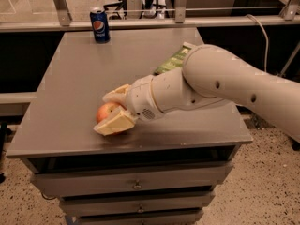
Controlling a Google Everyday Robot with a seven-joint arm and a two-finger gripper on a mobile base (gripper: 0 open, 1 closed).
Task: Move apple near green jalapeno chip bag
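The red-orange apple (106,112) sits on the grey table (70,78) near its front edge, left of centre. My gripper (110,111) reaches in from the right and its two cream fingers stand on either side of the apple, one behind it and one in front, close against it. The green jalapeno chip bag (172,62) lies at the table's right side, mostly hidden behind my white arm (220,86); only its far end with a pale sealed edge shows.
A blue soda can (99,25) stands upright at the table's back left. A metal rail (140,21) runs behind the table. Drawers (136,184) sit under the tabletop. A cable hangs at the right.
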